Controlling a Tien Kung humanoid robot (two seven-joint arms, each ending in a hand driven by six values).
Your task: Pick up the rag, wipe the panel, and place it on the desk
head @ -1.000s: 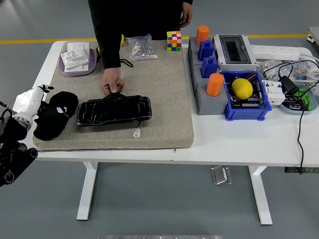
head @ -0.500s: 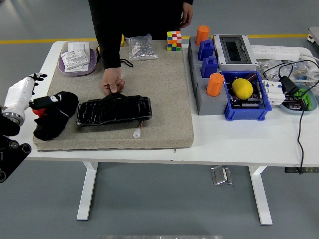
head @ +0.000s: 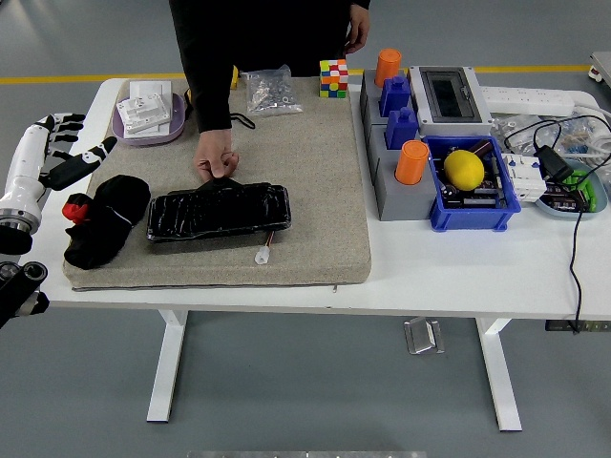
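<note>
The black rag point(head: 105, 227) lies bunched at the left end of the beige mat point(head: 315, 191), with a small red spot at its left edge. Right of it lies the glossy black panel point(head: 218, 211). A person's hand point(head: 215, 160) presses on the panel's far edge. My left hand point(head: 69, 153), white with dark fingers, hovers just up and left of the rag, fingers spread and holding nothing. My right hand is out of view.
A purple dish with white parts point(head: 146, 113), a bag of screws point(head: 270, 91) and a colour cube point(head: 333, 77) sit at the back. Grey and blue bins point(head: 434, 157) with orange cylinders, a yellow ball and cables fill the right side. A small white connector point(head: 263, 255) lies below the panel.
My left hand has lifted off the rag and drawn back up and left, its fingers opening. The rag stays on the mat. The person's hand has not moved.
</note>
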